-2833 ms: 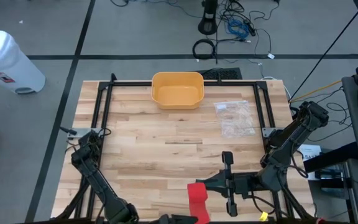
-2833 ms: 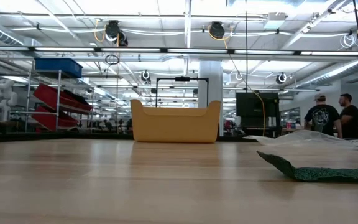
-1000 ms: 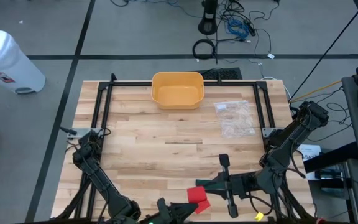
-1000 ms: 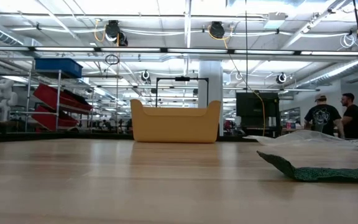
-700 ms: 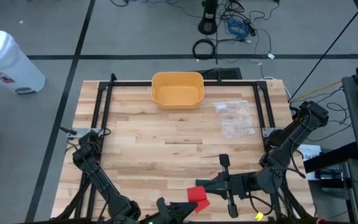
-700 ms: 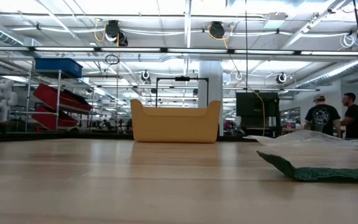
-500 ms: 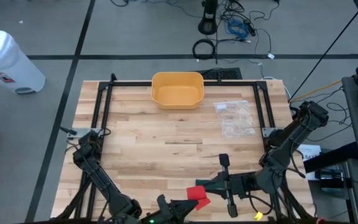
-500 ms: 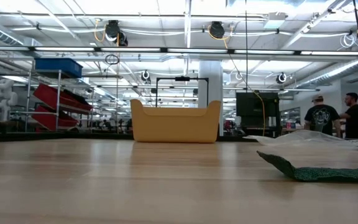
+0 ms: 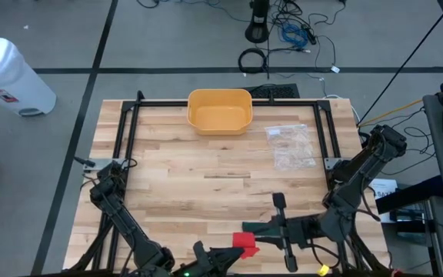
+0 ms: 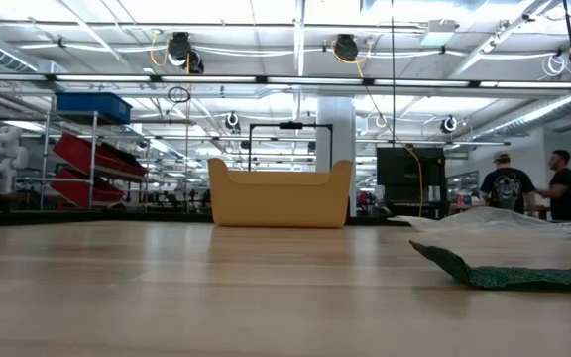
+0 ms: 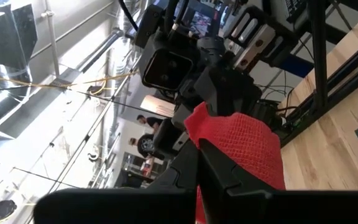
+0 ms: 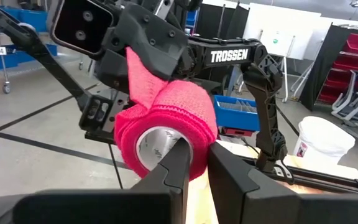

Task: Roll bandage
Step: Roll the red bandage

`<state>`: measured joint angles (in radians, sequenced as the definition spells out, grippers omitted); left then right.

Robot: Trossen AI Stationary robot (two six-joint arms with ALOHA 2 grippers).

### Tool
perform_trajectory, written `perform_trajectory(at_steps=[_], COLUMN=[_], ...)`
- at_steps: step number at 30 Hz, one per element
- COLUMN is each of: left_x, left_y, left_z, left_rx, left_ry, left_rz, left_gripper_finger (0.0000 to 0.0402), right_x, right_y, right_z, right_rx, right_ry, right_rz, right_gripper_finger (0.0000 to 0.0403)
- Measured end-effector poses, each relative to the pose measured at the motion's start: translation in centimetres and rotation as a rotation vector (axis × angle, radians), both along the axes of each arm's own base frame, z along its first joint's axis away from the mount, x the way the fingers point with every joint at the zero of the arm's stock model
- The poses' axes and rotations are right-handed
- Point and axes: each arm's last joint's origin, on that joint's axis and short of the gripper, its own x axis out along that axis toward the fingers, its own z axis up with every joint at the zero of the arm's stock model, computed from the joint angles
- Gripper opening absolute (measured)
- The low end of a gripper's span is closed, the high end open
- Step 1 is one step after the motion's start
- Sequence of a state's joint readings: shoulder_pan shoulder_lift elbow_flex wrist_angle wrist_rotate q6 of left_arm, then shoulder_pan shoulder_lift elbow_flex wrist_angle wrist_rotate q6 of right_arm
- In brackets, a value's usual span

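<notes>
My left end effector (image 9: 225, 254) sits at the near edge of the worktop (image 9: 175, 192), left of centre, its fingers pressed together on the loose tail of the red bandage (image 9: 244, 241); in my left wrist view the red cloth (image 11: 244, 146) bunches just past my dark fingers (image 11: 229, 177). The bandage hangs between my two end effectors, above the near edge of the worktop, a little right of centre; my right end effector (image 9: 258, 231) reaches in from the near right corner and pinches the roll, and my right wrist view shows the pink-red roll (image 12: 166, 134) with its pale core gripped between my fingertips (image 12: 176, 165).

Toward the far edge, near the middle, a yellow bin (image 9: 219, 111) stands upright; to its right, near the far right corner, a clear plastic bag (image 9: 291, 145) lies flat on the wood. In the low view a dark green cloth (image 10: 509, 273) lies on the worktop at the right, and two people (image 10: 533, 188) stand in the room beyond.
</notes>
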<state>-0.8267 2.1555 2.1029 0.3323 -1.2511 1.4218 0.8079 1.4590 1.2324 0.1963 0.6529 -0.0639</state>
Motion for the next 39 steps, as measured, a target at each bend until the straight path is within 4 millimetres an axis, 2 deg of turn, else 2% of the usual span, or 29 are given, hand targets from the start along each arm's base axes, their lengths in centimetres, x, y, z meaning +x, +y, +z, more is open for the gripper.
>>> perform_trajectory(at_steps=[13, 23, 27, 39], left_x=[-0.2, -0.2, -0.3, -1.5], left_y=[-0.1, -0.1, -0.1, 0.9], left_z=[0.1, 0.2, 0.3, 2.5], left_rx=[-0.028, -0.033, -0.026, -0.036], left_ry=[-0.015, -0.021, -0.02, -0.032], left_rz=[-0.003, 0.002, 0.0, -0.008], left_gripper_finger=[0.0013, 0.0104, 0.0109, 0.0109], right_x=[-0.1, -0.1, -0.1, -0.1], right_y=[0.2, 0.2, 0.2, 0.2], right_z=[-0.1, -0.1, -0.1, -0.1], right_rx=[0.022, 0.018, 0.017, 0.013], right_ry=[0.008, 0.01, 0.009, 0.008], right_rz=[0.01, 0.01, 0.01, 0.011], right_gripper_finger=[0.0041, 0.0041, 0.0041, 0.0041])
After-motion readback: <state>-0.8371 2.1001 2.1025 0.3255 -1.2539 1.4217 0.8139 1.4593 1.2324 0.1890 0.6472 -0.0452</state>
